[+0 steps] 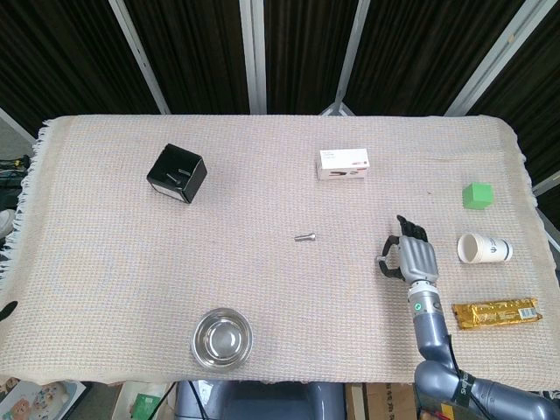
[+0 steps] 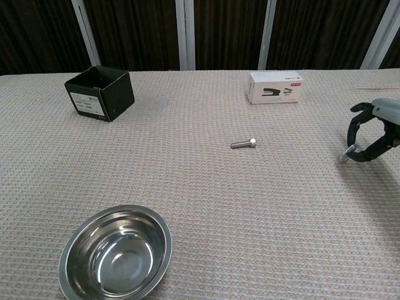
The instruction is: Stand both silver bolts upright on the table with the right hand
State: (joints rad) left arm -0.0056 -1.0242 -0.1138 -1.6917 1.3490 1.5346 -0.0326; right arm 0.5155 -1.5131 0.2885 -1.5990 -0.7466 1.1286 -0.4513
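Observation:
One silver bolt (image 1: 304,236) (image 2: 243,144) lies flat on its side near the middle of the cloth. My right hand (image 1: 411,259) (image 2: 374,132) hovers at the right, above the cloth, and pinches a second silver bolt (image 2: 346,153) between thumb and fingers. That bolt sticks out to the left of the hand, tilted; in the head view the hand mostly hides it. The lying bolt is well to the left of the hand. My left hand is not in either view.
A white stapler box (image 1: 343,164) (image 2: 275,87) sits beyond the lying bolt. A black open box (image 1: 176,172) (image 2: 100,92) stands far left, a steel bowl (image 1: 222,339) (image 2: 115,251) near the front. A paper cup (image 1: 484,248), green block (image 1: 477,194) and gold snack bar (image 1: 494,312) lie right of the hand.

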